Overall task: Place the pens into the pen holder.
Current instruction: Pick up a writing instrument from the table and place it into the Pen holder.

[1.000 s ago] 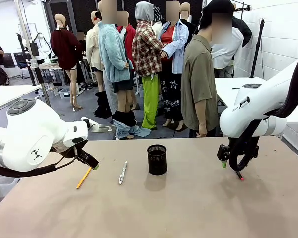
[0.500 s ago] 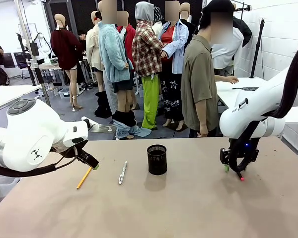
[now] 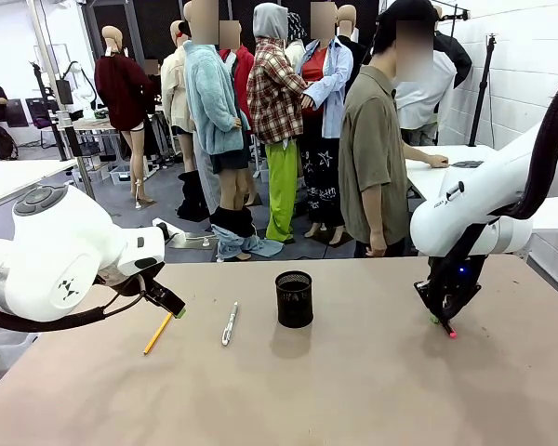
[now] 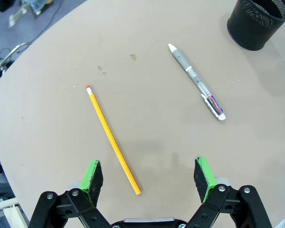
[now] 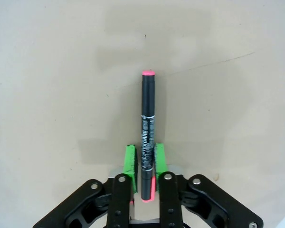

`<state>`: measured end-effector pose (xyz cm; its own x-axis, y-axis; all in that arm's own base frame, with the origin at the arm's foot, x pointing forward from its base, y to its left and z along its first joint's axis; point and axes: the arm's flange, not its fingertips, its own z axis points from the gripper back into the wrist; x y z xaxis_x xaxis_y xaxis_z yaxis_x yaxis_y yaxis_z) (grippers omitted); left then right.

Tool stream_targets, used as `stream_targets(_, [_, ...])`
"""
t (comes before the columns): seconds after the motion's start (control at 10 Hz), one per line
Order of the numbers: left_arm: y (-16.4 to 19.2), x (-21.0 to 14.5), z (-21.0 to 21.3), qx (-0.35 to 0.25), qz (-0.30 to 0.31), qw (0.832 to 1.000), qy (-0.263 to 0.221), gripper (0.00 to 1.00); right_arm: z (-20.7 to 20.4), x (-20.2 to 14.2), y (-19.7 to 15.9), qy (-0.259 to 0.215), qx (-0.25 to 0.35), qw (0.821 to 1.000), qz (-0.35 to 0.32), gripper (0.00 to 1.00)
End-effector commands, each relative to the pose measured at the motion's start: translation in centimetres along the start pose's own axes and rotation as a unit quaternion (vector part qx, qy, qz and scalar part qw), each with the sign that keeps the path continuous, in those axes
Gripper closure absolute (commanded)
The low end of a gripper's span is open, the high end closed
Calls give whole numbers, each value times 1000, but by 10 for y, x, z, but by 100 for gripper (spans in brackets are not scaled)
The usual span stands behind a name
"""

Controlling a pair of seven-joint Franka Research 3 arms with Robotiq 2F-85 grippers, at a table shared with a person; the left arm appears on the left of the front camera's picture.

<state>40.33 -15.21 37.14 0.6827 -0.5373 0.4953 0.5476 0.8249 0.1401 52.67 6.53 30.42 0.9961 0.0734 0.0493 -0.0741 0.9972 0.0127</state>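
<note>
My right gripper (image 3: pixel 439 316) stands at the right of the table, nearly shut around a black pen with pink ends (image 5: pixel 147 114). The pen's pink tip (image 3: pixel 451 333) touches or nearly touches the tabletop. The black mesh pen holder (image 3: pixel 294 298) stands upright mid-table, well to the left of that gripper. A white-silver pen (image 3: pixel 230 323) and an orange-yellow pencil (image 3: pixel 158 333) lie flat left of the holder. My left gripper (image 4: pixel 148 175) hovers open over the pencil (image 4: pixel 111 140), with the white-silver pen (image 4: pixel 196 80) and the holder (image 4: pixel 259 21) farther off.
The tan table (image 3: pixel 353 390) has wide bare room in front and between the arms. A person in an olive shirt (image 3: pixel 372 158) stands at the far edge, turned towards a side table on the right.
My right gripper's jaws went from wide open to nearly closed around the black pen and the wrist dropped slightly. The left arm, pencil, white-silver pen and holder have not moved.
</note>
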Motion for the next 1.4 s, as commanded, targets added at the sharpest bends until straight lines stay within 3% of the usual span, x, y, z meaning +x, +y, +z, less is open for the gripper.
stream_targets(0.0, [1,0,0,0,1,1000,0,0,-2,4,4,16,-1,1000,7,100])
stream_targets(0.3, [1,0,0,0,1,1000,0,0,5,2,10,11,1,1000,23,100])
stream_targets(0.4, [1,0,0,0,1,1000,0,0,11,-4,15,-3,22,998,56,100])
stream_targets(0.7, [1,0,0,0,1,1000,0,0,39,-21,30,-99,104,974,177,100])
stream_targets(1.0, [1,0,0,0,1,1000,0,0,66,-29,49,-197,176,920,290,100])
stream_targets(1.3, [1,0,0,0,1,1000,0,0,83,-31,68,-296,283,824,391,100])
